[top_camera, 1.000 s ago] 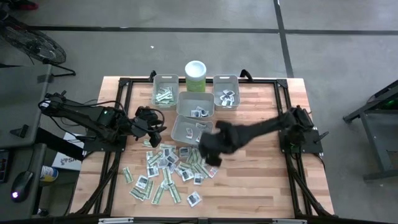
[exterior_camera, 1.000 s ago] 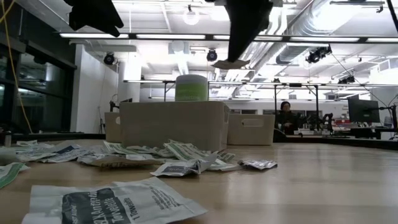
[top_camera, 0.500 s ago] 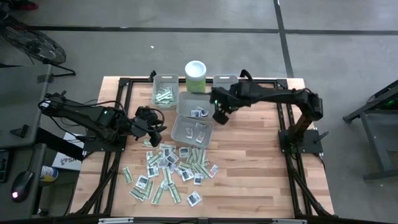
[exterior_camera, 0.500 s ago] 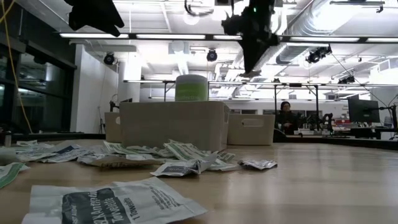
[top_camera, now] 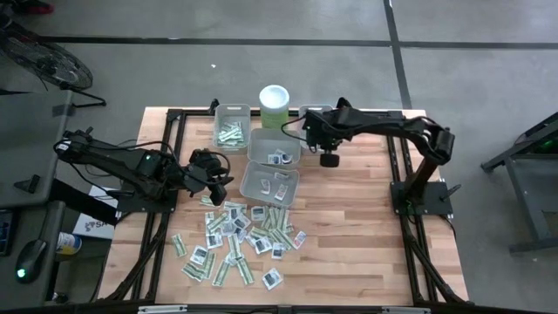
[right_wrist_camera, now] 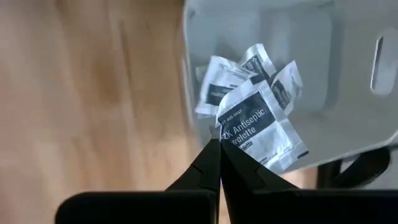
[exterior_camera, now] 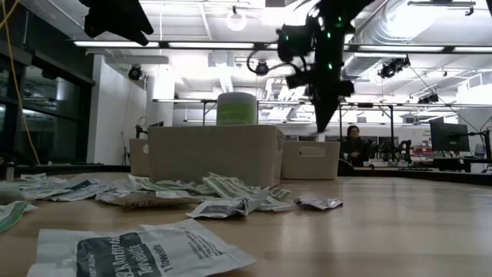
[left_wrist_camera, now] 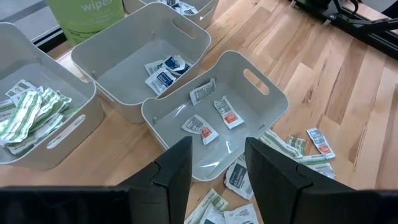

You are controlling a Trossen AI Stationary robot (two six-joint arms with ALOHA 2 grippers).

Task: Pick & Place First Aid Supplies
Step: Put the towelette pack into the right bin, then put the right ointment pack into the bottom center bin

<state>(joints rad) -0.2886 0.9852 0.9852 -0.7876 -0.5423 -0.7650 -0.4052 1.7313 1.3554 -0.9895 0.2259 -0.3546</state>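
The first aid packets [top_camera: 240, 235] lie in a loose pile on the near half of the table, and more sit in the grey bins. My right gripper [right_wrist_camera: 219, 142] is shut on a white square packet [right_wrist_camera: 258, 127] with dark print, above the far right bin [right_wrist_camera: 323, 37]. It hangs with its fingers pointing down in the low view [exterior_camera: 321, 131]. My left gripper [left_wrist_camera: 214, 174] is open and hovers to the left of the nearest bin [left_wrist_camera: 217, 118], touching nothing. My right gripper pinches the white square packet by one corner [right_wrist_camera: 227, 138] between its two fingertips. It comes from above, fingers pointing down. The packet is lifted clear and sticks out to one side of the fingers, over the packets in the far right bin.
Four grey bins stand in the far middle of the table: a far left one [top_camera: 231, 126] with green strips, a middle one [top_camera: 275, 148], the nearest one [top_camera: 268, 181] and the far right one [top_camera: 310, 111]. A pale green canister [top_camera: 274, 106] stands behind them. Bare wood lies right.
My right gripper has carried the packet from above the pile toward the table's far edge, past the middle bins, and now hangs over the far right bin. It stays shut. The left arm has kept still.
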